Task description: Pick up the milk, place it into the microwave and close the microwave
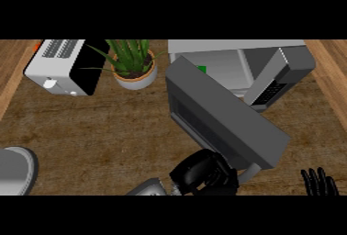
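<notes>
A wooden counter (pixel 102 133) fills the view, its grain dark and mottled brown, with paler plank strips running down the left and right edges. Far up and left of the hand at the lower edge stands a white toaster (pixel 64 66) with a black side. Beside it sits a green potted plant (pixel 133 64) in a pale round pot. A grey rounded object (pixel 15 170) shows at the left edge.

No text, label, brand, number or sign can be read anywhere. The microwave (pixel 271 73) has a control panel (pixel 270 93), up and to the right of the left hand's fingers (pixel 196 172), but its markings are too small to make out. The toaster (pixel 64 66) shows no lettering.
</notes>
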